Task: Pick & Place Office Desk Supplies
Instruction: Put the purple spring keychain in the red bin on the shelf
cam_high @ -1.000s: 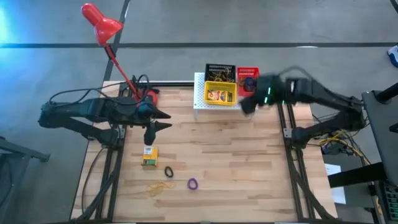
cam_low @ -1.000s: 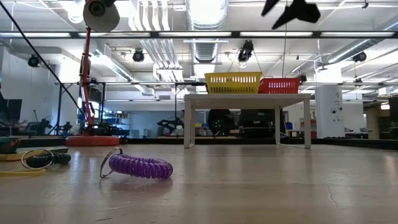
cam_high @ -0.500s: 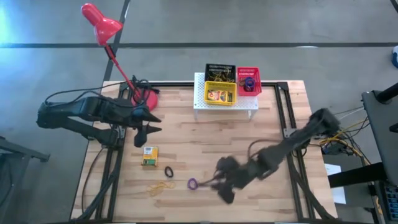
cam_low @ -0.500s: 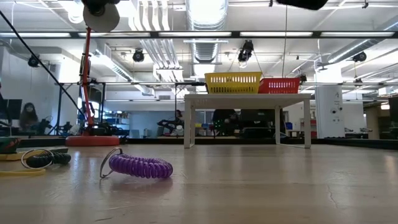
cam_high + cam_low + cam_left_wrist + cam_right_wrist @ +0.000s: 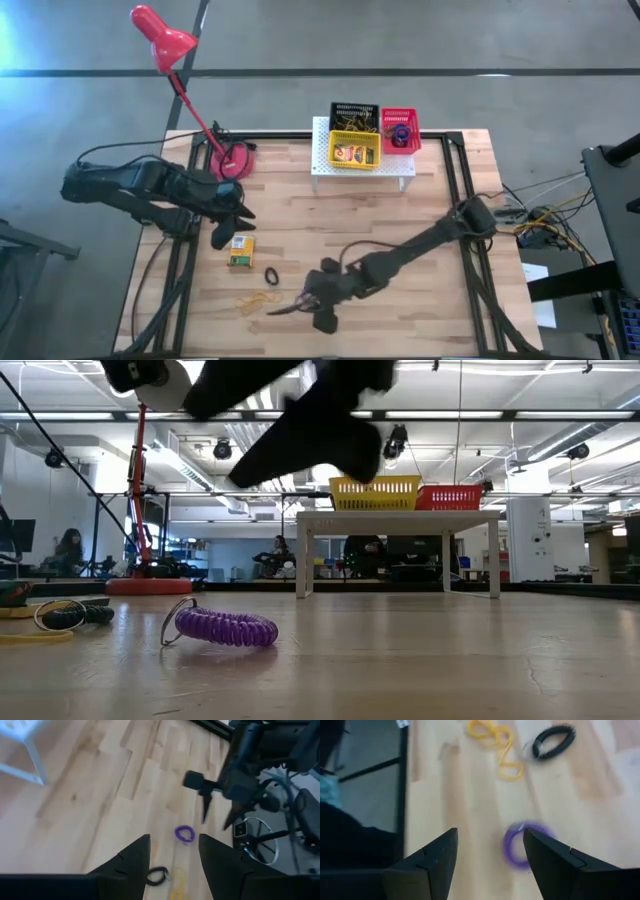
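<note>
My right gripper [image 5: 300, 314] hangs open above the purple ring [image 5: 522, 845], which lies flat on the wood near the table's near edge, touching nothing else. In the low view the gripper [image 5: 300, 420] is a dark blur well above the ring [image 5: 225, 628]. The black ring [image 5: 271, 275] and the yellow rubber bands [image 5: 258, 300] lie to the left of it. My left gripper [image 5: 232, 228] is open, just beyond the yellow-green card box [image 5: 240, 251]. The black tray [image 5: 352, 112], yellow tray [image 5: 353, 150] and red tray [image 5: 399, 130] sit on the white stand [image 5: 395, 164].
The red desk lamp's base [image 5: 232, 160] stands at the far left of the table, and its arm slants up over the far edge. Bare wood lies between the stand and the rings. In the low view people sit in the room beyond the table.
My right arm has swung from above the trays on the stand across the table toward the near edge and come down over the purple ring. My left gripper has moved a little toward the near edge, closer to the card box. The rings, the bands and the box have not moved.
</note>
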{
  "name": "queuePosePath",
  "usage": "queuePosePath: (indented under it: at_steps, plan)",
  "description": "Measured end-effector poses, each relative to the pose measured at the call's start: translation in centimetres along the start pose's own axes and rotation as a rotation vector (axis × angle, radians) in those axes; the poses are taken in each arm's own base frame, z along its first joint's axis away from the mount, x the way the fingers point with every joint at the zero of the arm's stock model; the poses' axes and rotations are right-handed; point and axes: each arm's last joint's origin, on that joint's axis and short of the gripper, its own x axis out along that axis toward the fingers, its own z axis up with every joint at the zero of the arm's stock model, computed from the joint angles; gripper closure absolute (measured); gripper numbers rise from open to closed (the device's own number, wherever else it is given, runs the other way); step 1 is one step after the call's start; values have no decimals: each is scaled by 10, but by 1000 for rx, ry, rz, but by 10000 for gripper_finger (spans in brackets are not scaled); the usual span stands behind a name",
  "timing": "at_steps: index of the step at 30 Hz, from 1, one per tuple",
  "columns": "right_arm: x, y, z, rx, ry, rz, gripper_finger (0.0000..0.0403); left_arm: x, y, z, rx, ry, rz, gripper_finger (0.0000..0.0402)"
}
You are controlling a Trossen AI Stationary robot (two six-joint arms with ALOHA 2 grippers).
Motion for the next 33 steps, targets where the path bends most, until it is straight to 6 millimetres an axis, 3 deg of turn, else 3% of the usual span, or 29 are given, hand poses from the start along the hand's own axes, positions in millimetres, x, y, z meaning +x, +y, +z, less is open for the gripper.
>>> queuePosePath:
  at_steps: [8, 21, 27, 33]
  plan:
    - [31, -26, 24, -115, -13, -29, 179, 13, -3, -15, -104, 65, -9, 229]
    - [47, -43, -3, -272, 179, -4, 188, 19, -6, -22, -67, 78, -25, 229]
    - [58, -46, -9, -332, 202, 16, 226, 19, -6, -22, -59, 80, -23, 229]
    - [68, -48, -16, -262, 248, 65, 268, 21, -6, -23, -75, 91, -23, 229]
